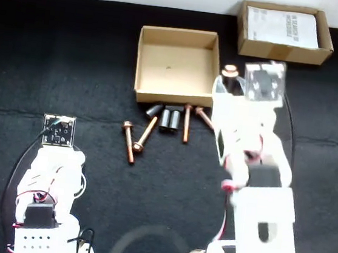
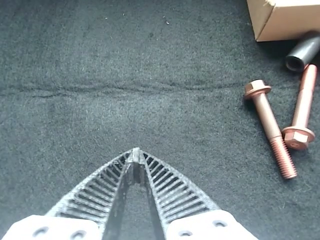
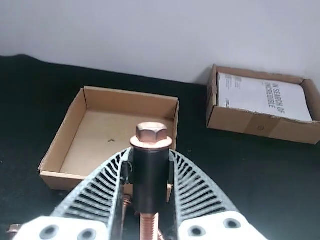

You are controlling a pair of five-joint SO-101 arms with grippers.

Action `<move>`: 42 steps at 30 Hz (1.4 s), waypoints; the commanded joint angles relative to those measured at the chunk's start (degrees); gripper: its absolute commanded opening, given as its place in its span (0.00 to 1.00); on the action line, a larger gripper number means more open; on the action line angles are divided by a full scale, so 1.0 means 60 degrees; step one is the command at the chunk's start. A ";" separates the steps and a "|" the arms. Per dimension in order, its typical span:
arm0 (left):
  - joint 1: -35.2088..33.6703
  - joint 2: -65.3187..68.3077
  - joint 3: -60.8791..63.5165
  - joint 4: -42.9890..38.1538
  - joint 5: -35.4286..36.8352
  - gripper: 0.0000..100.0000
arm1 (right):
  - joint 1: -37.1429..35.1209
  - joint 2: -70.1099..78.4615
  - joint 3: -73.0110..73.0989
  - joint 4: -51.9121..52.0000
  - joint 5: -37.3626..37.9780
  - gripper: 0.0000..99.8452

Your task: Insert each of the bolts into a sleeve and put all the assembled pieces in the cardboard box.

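My right gripper (image 3: pixel 148 156) is shut on an assembled piece (image 3: pixel 150 170), a copper bolt standing upright through a black sleeve. It hangs just off the right side of the open cardboard box (image 1: pixel 149 63), whose floor (image 3: pixel 120 135) is bare. In the high view the piece (image 1: pixel 229 70) shows at that arm's tip. In front of the box lie several loose copper bolts (image 1: pixel 129 140) (image 1: pixel 186 122) and black sleeves (image 1: pixel 170 117). My left gripper (image 2: pixel 135 152) is shut and holds nothing. It rests over the dark mat left of two bolts (image 2: pixel 270 127) (image 2: pixel 301 107) and a sleeve (image 2: pixel 301 52).
A second cardboard box (image 1: pixel 283 33) holding a printed sheet stands at the back right by the white wall. The table is covered with a black felt mat (image 1: pixel 72 60). The left arm (image 1: pixel 45 198) sits at the near left, the right arm (image 1: pixel 258 198) at the near right.
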 commanded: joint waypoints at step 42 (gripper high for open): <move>-0.0081 -0.0037 0.0168 0.0000 -0.0059 0.01 | -0.0110 1.3912 -1.2344 0.0608 -0.4015 0.01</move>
